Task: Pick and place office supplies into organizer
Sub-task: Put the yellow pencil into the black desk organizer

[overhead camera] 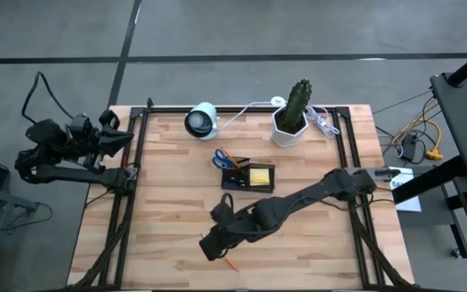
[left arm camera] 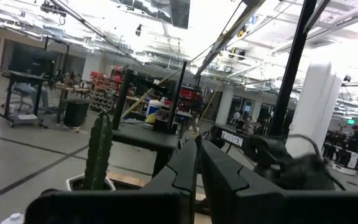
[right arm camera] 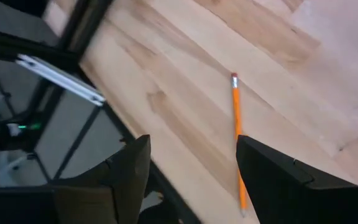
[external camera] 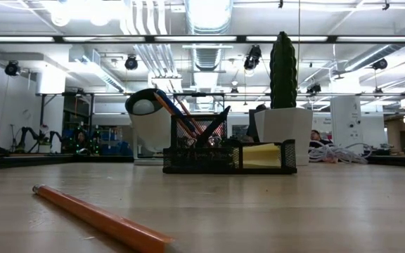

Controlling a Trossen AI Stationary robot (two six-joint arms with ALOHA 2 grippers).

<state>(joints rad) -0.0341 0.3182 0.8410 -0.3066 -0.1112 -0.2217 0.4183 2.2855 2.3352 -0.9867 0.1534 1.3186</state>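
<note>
One legible word: "TROSSEN" is printed in white on a dark arm part seen in the left wrist view.
Pencil (right arm camera: 237, 137): thin and orange, with a reddish eraser end; it lies flat on the bare wood near the table's front edge, well apart from the organizer, and is touched by nothing. It is also seen in the high view (overhead camera: 230, 264) and, close to the lens, in the low view (external camera: 97, 219).
Organizer (overhead camera: 248, 177): a small black mesh tray with compartments, set at mid-table (in front of the cactus pot).
Organizer contents: a yellow sticky-note pad (overhead camera: 259, 175) sits in one compartment; blue-handled scissors (overhead camera: 224, 158) and several pens or pencils (external camera: 181, 112) stand tilted in another.
Right tool (overhead camera: 215, 243): its arm is stretched across the table toward the front; the tool is held above the wood just beside the pencil, fingers (right arm camera: 126, 168) partly open and nothing between them.
Left tool (overhead camera: 128, 139): held off the table's left rear corner, above the frame; its fingers (left arm camera: 185, 168) are pressed nearly together and hold nothing.
Cactus pot (overhead camera: 289, 126): white and hexagonal, holding a tall green cactus, at the table's rear.
Lamp (overhead camera: 200, 120): a white rounded head with a bulb in its dark opening, left of the pot, with white cables (overhead camera: 323, 122) trailing by the pot.
</note>
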